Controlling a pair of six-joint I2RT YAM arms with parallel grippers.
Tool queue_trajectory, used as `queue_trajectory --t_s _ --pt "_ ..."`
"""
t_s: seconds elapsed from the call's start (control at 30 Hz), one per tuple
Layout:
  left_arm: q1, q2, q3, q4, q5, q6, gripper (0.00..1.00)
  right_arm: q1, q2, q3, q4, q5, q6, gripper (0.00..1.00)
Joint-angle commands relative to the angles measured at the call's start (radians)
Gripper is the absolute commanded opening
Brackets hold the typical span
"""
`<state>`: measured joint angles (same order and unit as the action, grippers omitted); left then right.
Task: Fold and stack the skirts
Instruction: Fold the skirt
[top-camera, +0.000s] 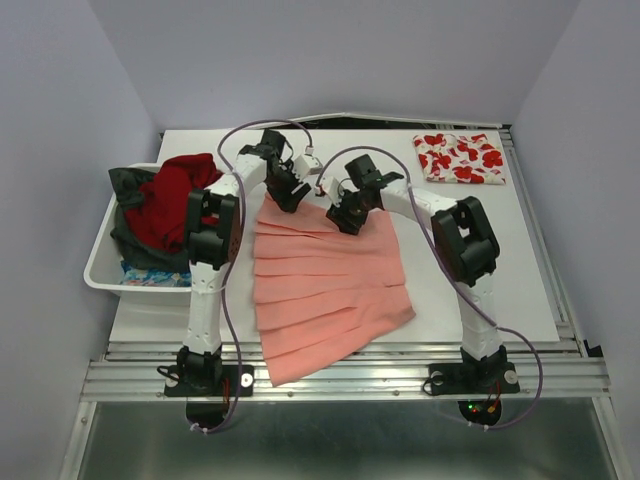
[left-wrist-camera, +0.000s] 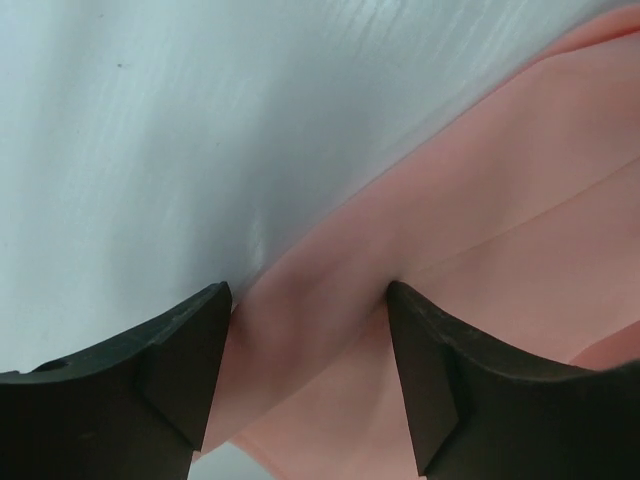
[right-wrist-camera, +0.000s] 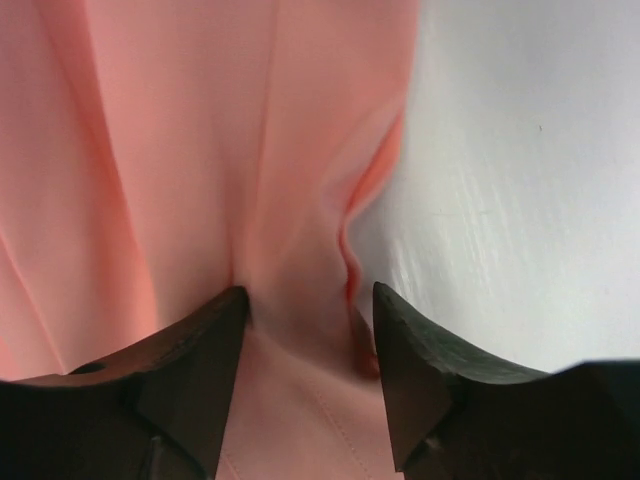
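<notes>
Salmon skirt sits inside left hand and right hand, apparently loose.

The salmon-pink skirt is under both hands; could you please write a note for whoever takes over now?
Left hand: open, astride the far left corner of the salmon-pink skirt.
Right hand: open at the middle of its far edge, cloth puckered between its jaws.
That skirt lies spread mid-table, unfolded.
The floral skirt lies folded at the far right.
The bin on the left holds more clothes.
Done: floral skirt.
Left: fold the pink one, stack both.
</notes>
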<state>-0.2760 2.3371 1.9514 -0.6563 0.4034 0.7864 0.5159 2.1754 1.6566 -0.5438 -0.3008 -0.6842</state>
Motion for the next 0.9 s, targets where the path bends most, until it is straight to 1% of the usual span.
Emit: queue_trajectory --t_s 0.0,0.03,0.1,0.13,0.17,0.2,0.23,0.3,0.53,0.63,0.77,0.87 --pt "0.000 -0.090 -0.101 -0.063 -0.040 0.085 0.70 -0.068 0.014 0.052 -0.166 0.091 0.050 0.63" --pt "0.000 -0.103 -0.142 -0.056 -0.032 0.097 0.68 -0.088 0.015 0.081 -0.200 0.057 0.060 0.67" --pt "0.000 -0.123 -0.170 -0.051 -0.025 0.108 0.65 -0.129 0.026 0.149 -0.246 0.016 0.067 0.68" --pt "0.000 -0.133 -0.177 -0.051 -0.017 0.109 0.61 -0.149 0.035 0.222 -0.269 -0.001 0.068 0.69" --pt "0.000 -0.133 -0.178 -0.051 -0.009 0.111 0.59 -0.183 0.064 0.261 -0.321 -0.030 0.064 0.69" --pt "0.000 -0.133 -0.177 -0.052 -0.005 0.111 0.59 -0.197 0.082 0.299 -0.347 -0.041 0.058 0.69" --pt "0.000 -0.128 -0.164 -0.058 0.003 0.111 0.59 -0.218 0.104 0.372 -0.407 -0.056 0.040 0.69" --pt "0.000 -0.122 -0.149 -0.062 0.008 0.103 0.60 -0.229 0.156 0.425 -0.453 -0.070 0.020 0.69" --pt "0.000 -0.099 -0.082 -0.077 0.008 0.096 0.65 -0.229 0.217 0.442 -0.525 -0.090 -0.077 0.70" --pt "0.001 -0.088 -0.069 -0.082 0.002 0.094 0.65 -0.229 0.259 0.483 -0.577 -0.110 -0.097 0.66" --pt "0.009 -0.094 -0.078 -0.083 -0.003 0.094 0.68 -0.229 0.274 0.520 -0.645 -0.173 -0.097 0.65" --pt "0.015 -0.102 -0.085 -0.082 0.000 0.096 0.70 -0.229 0.265 0.526 -0.605 -0.161 -0.048 0.64"
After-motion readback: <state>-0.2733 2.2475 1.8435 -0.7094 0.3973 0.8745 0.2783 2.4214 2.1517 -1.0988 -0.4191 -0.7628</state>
